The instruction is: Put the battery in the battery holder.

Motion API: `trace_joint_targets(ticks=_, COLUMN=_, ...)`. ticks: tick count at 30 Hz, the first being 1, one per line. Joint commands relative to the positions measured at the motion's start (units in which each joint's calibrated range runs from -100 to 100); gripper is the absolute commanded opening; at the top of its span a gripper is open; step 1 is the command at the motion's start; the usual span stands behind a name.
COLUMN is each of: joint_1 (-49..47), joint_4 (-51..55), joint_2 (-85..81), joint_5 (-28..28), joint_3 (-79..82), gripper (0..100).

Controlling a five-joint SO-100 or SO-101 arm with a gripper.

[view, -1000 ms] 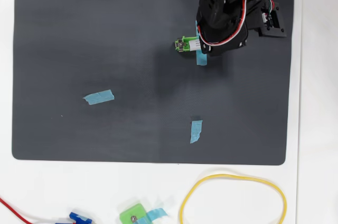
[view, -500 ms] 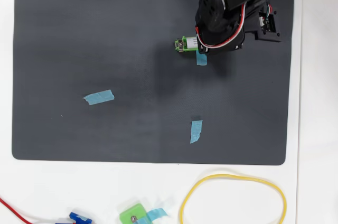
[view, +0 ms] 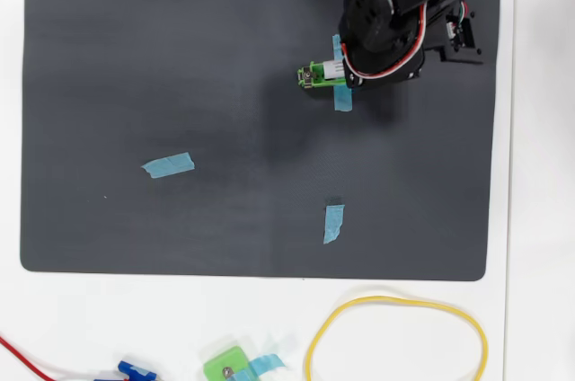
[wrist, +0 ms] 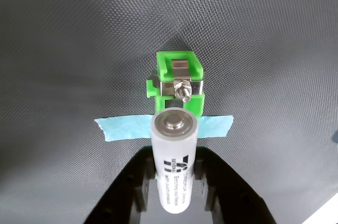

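Gripping the battery (wrist: 175, 167) between both black fingers (wrist: 138, 182), the gripper (wrist: 173, 182) hangs over the battery holder (wrist: 178, 82) in the wrist view. The holder lies at 12 o'clock from the hand, w/ its long axis running 6-to-12, in line w/ the battery's own. The blue tape strip (wrist: 127, 127) crosses beneath the battery's silver end cap. In the overhead view, the arm covers the holder's (view: 313, 75) 3 o'clock end; seating looks unfinished, though contact can't be judged.
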Motion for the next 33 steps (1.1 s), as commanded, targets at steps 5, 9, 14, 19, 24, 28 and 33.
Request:
trace_joint_targets(ticks=5, joint_1=0.0, joint_4=-0.5, joint_2=-0.2, joint_5=0.0, joint_3=-1.1, gripper=0)
trace_joint_targets(ticks=9, joint_1=0.0, joint_4=-0.5, joint_2=0.2, joint_5=0.1, joint_3=-1.1, gripper=0)
trace_joint_targets(ticks=14, joint_1=0.0, joint_4=-0.5, joint_2=0.6, joint_5=0.2, joint_3=-1.1, gripper=0)
trace_joint_targets(ticks=19, joint_1=0.1, joint_4=-2.1, joint_2=0.7, joint_5=0.3, joint_3=-1.1, gripper=0)
trace_joint_targets(ticks=24, joint_1=0.1, joint_4=-2.2, joint_2=0.7, joint_5=0.3, joint_3=-1.1, gripper=0)
trace_joint_targets(ticks=28, joint_1=2.5, joint_4=-2.6, joint_2=0.7, joint_5=0.2, joint_3=-1.1, gripper=0)
trace_joint_targets(ticks=33, joint_1=4.4, joint_4=-4.7, joint_2=0.7, joint_5=0.0, joint_3=-0.9, gripper=0)
